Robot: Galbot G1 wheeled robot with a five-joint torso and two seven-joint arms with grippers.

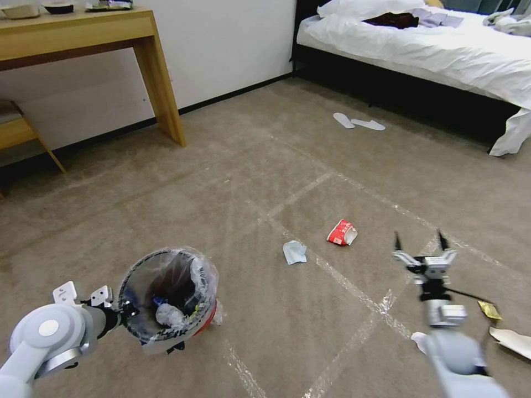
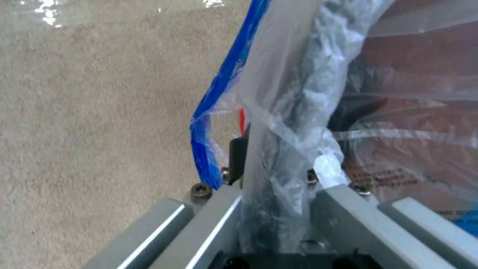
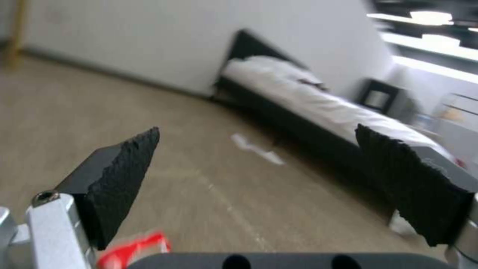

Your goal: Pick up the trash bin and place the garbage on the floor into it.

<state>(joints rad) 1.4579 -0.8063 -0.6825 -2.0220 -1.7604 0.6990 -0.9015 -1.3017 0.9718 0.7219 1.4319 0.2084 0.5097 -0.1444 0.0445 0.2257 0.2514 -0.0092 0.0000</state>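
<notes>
Head view: the left arm reaches forward low at the left, its left gripper (image 1: 126,309) clamped on the near rim of the bin (image 1: 168,298), one jaw inside and one outside, pinching the crinkly bag (image 2: 289,123). The bin tilts, its mouth open toward the camera, red below, litter inside. Ahead of the bin and left of the right gripper (image 1: 419,241) lie a pale tissue (image 1: 294,251) and a crushed red-and-white cup (image 1: 342,232) on the carpet (image 1: 276,166). The right arm stretches forward, its fingers (image 3: 117,179) spread wide, holding nothing.
</notes>
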